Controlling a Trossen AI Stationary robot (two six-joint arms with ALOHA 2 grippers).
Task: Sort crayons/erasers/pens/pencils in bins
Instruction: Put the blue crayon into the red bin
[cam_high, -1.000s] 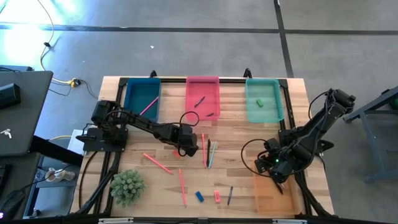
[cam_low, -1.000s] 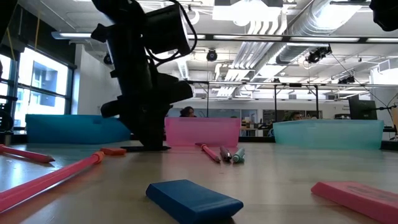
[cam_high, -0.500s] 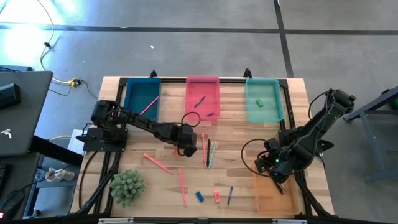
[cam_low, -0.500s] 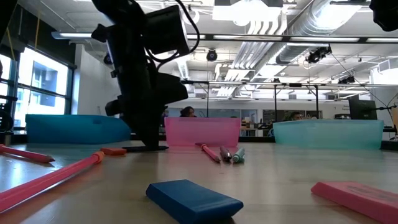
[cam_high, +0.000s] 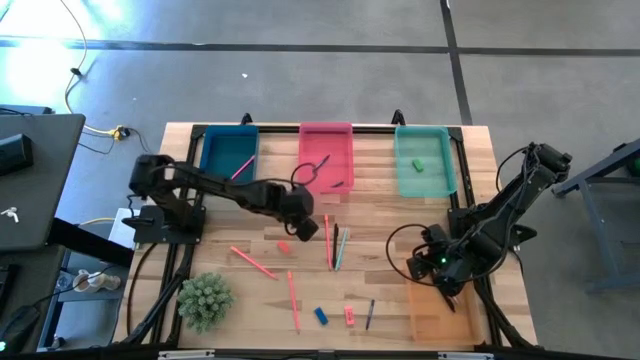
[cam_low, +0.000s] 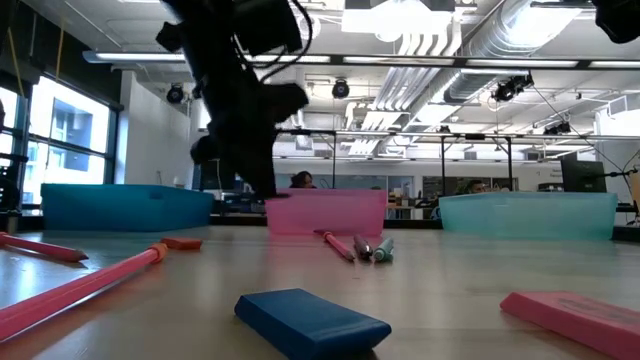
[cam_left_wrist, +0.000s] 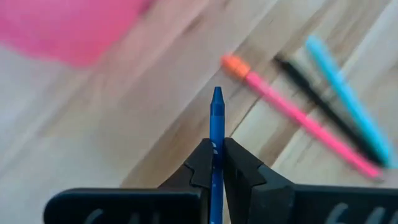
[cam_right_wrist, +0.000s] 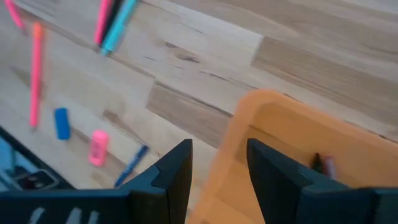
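Left gripper (cam_left_wrist: 216, 163) lifted toward pink bin (cam_high: 326, 155), pinching blue crayon (cam_left_wrist: 216, 134), lower end hidden, right gripper (cam_right_wrist: 217, 163) spread over orange bin (cam_right_wrist: 292, 155) edge.

No readable text, labels, brands, numbers or signs anywhere in these views. Nothing legible on the bins, the crayons, pens and erasers, the wooden counter or either arm. Nothing legible in the room behind the counter either; any markings there too small to make out.
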